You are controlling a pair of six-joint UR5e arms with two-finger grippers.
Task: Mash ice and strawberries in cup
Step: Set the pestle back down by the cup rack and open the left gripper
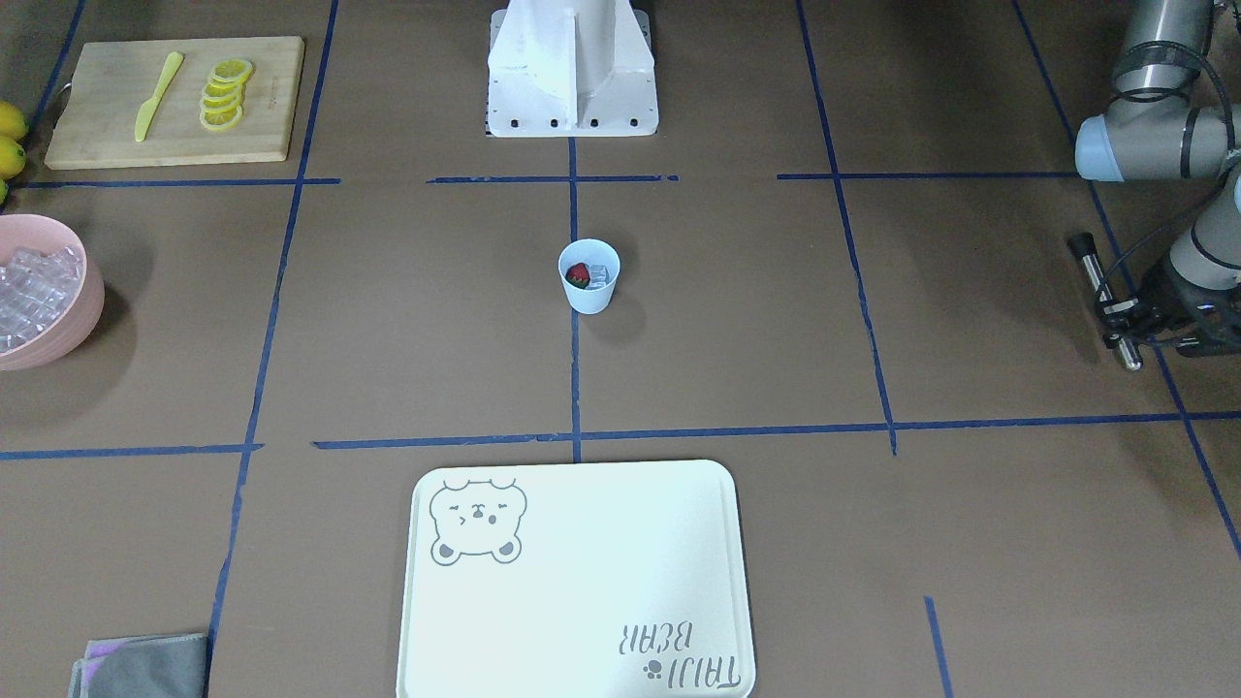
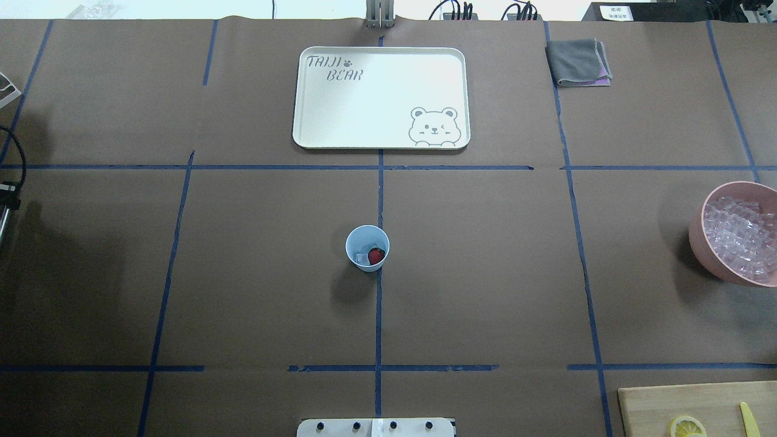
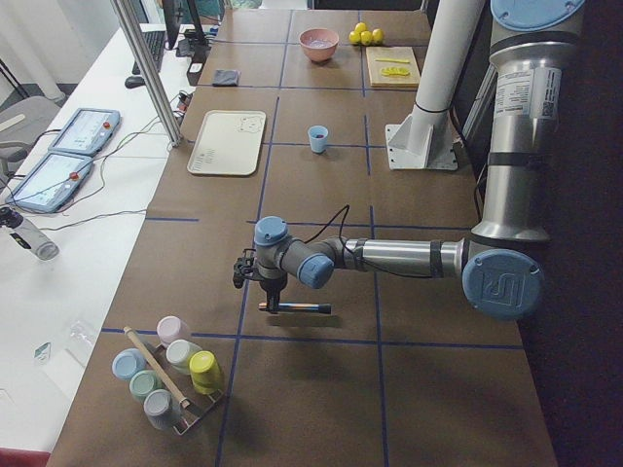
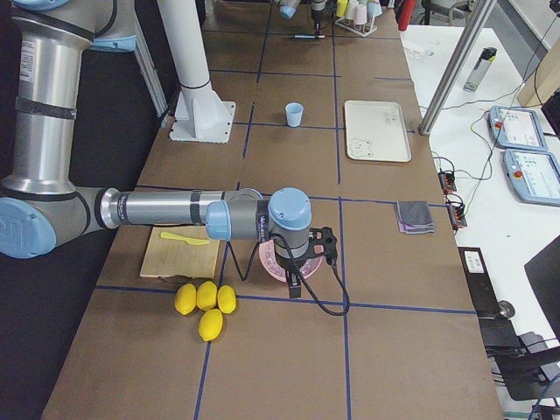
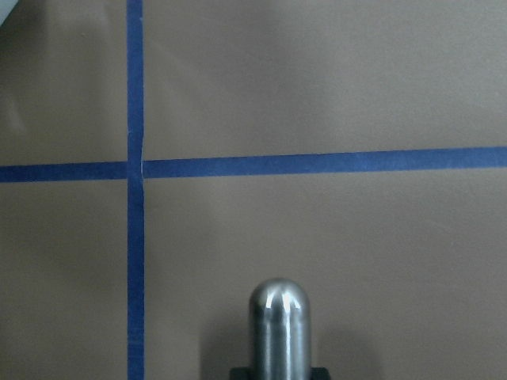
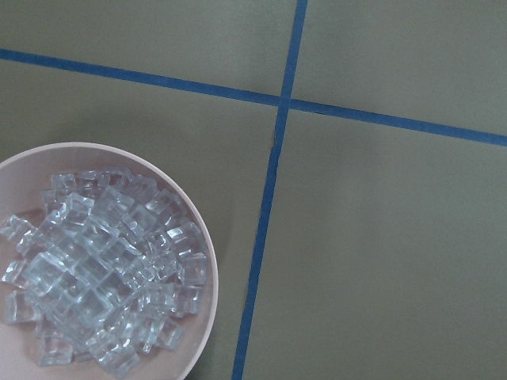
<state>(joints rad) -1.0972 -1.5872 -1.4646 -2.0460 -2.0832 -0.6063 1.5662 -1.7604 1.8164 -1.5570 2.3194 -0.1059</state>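
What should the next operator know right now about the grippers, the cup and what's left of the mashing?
Left gripper: shut on the metal rod, out at the left end of the table, far from the cup.
Right gripper: above the pink bowl; open or shut cannot be told.
Cup upright at the centre, holding the strawberry and ice, both looking whole.
Done: cup filled, rod picked up. Left: bring rod over and mash.

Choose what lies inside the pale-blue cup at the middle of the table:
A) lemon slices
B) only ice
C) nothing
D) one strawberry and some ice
D: the overhead view shows a dark red strawberry next to clear ice at the bottom of the pale-blue cup.
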